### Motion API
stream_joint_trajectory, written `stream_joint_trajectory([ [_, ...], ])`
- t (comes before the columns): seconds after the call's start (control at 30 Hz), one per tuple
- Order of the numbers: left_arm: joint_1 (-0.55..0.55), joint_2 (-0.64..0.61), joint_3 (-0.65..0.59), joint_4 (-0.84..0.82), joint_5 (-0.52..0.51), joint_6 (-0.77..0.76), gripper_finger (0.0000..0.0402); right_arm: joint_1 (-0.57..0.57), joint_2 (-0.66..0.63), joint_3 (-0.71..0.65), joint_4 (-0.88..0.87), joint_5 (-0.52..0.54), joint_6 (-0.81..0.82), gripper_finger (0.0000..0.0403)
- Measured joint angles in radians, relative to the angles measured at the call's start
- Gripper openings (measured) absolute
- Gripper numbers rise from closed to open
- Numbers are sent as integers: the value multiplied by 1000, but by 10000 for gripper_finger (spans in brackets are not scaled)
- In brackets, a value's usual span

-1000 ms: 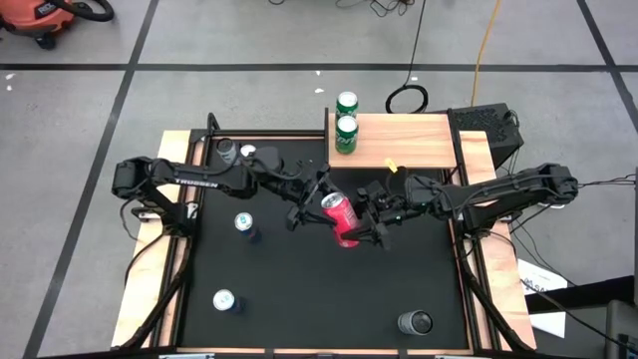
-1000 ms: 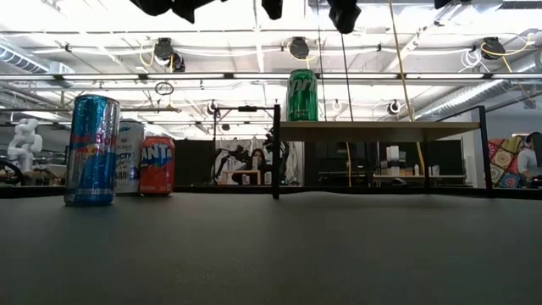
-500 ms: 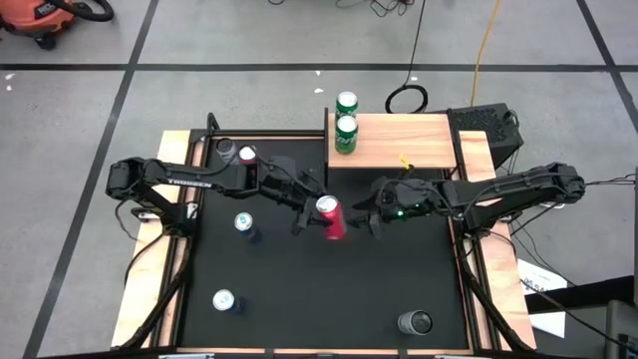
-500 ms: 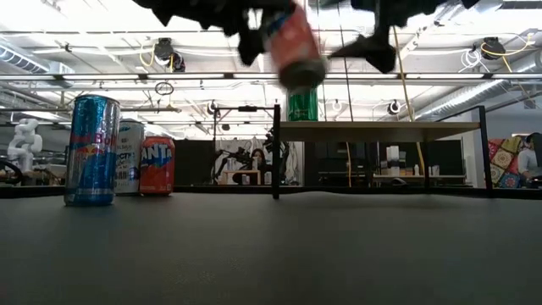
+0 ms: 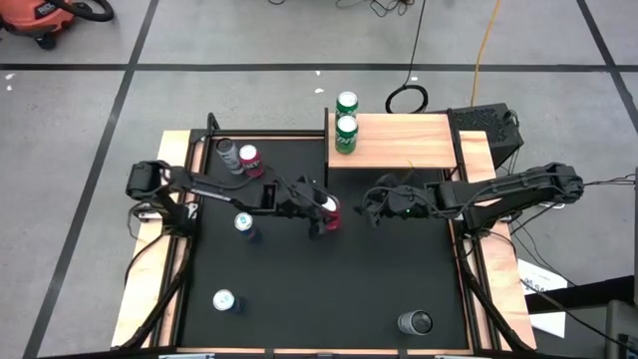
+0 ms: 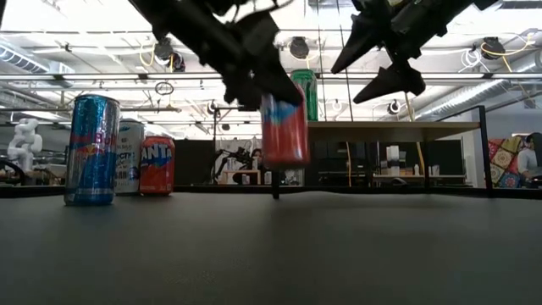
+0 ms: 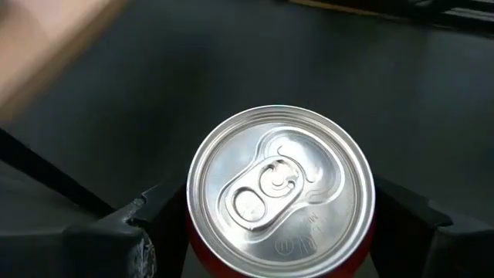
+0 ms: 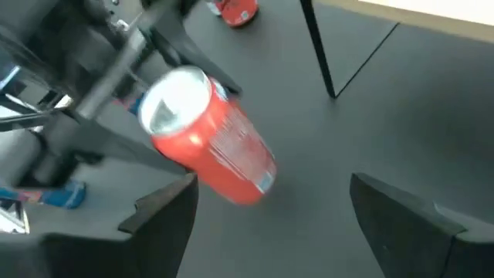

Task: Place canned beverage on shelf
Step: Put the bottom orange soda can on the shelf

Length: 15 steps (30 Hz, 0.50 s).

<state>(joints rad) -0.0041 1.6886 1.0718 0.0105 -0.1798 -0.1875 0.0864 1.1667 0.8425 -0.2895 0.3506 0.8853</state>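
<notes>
- The left gripper is hanging over the mat's middle, its jaws clamping the red can by the sides and holding it upright, clear of the mat.
- The right gripper is hovering just beside the can at its 3 o'clock, jaws spread wide and gripping nothing.
- The shelf is standing at the can's 1 o'clock, carrying two green cans.

A grey concrete floor crossed by dark tape lines surrounds the table. An orange shop vacuum sits at one corner of the high view, and a yellow cable trails across the floor beside a coiled black one. Overhead, white ceiling pipes run under bright lights, with dark workstations beyond
</notes>
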Motion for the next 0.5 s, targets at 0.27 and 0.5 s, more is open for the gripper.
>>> stream_joint_trajectory([
  [0.27, -13, 86, 2, 72, -76, -43, 292, 22, 28, 2, 37, 20, -34, 319],
  [0.5, -14, 136, 5, 73, -46, -32, 316, 33, 69, 0, 39, 49, -37, 314],
])
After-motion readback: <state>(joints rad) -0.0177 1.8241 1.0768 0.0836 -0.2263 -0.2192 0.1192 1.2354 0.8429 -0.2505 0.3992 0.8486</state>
